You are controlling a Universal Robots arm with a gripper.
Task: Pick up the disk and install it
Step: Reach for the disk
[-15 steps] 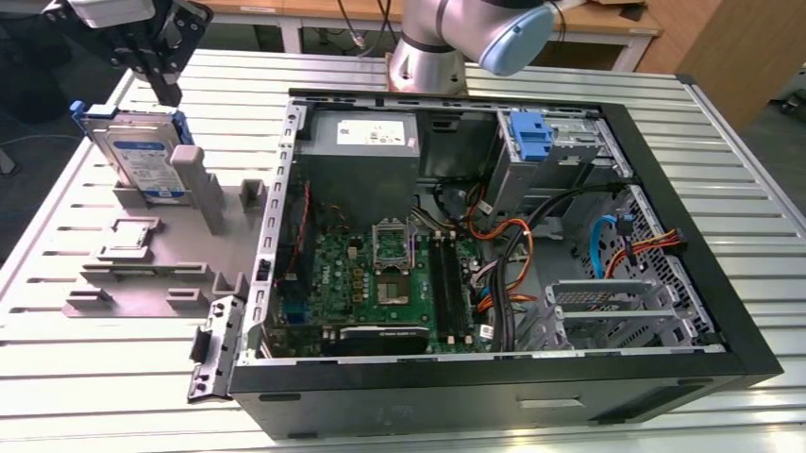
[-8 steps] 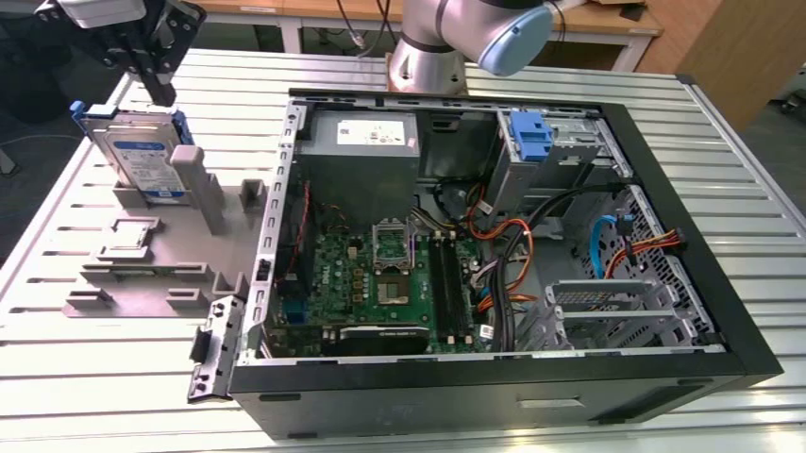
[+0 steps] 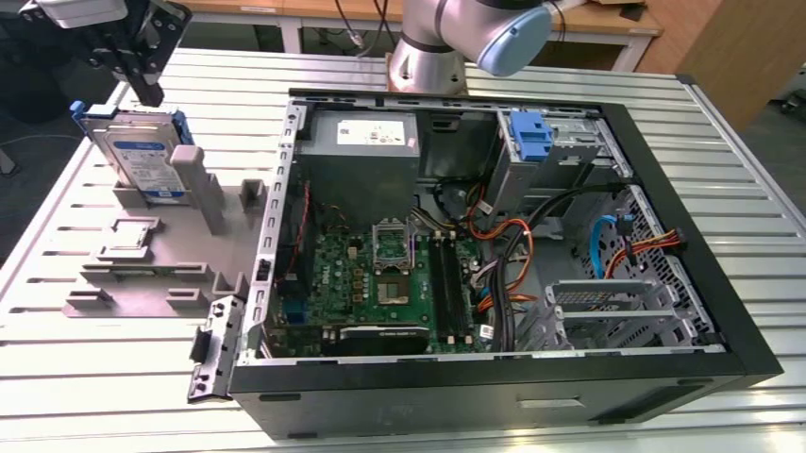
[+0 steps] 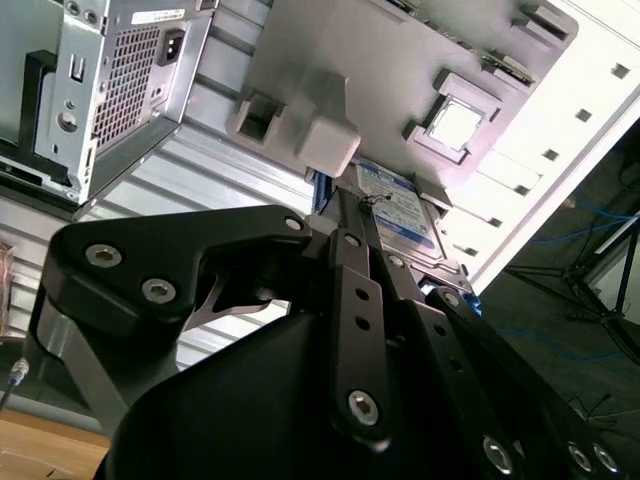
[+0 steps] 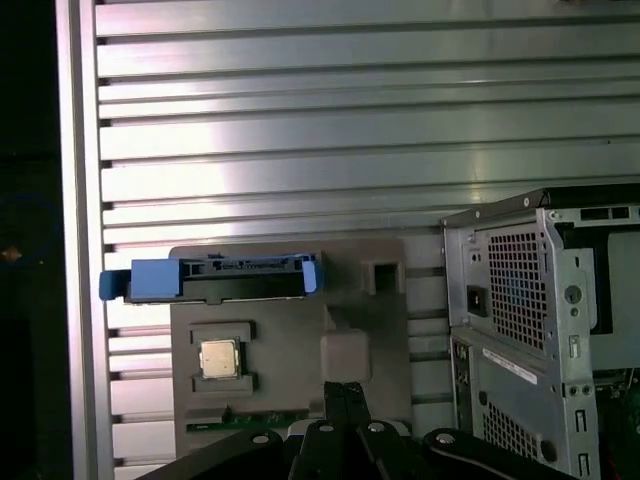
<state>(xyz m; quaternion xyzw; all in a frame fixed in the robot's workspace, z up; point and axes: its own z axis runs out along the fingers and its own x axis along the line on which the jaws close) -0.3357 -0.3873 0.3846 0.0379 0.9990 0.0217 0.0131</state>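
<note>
One upright disk (image 3: 142,156) near the closed claw (image 3: 149,96)

I read the worktop (image 3: 75,377) as ribbed bare metal with a dull sheen, and the fixture plate (image 3: 176,283) lying on it as matt grey plastic. The disk (image 3: 142,156) is silver-grey metal under a glossy label (image 4: 400,212), framed in smooth blue plastic. The hand (image 3: 146,92) is matt black metal with bright screw heads (image 4: 364,404); the computer case (image 3: 504,387) is matt black outside and bare sheet metal inside.

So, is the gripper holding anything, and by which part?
Nothing: the gripper hangs shut above the disk, which stands on edge in the grey holder.
</note>
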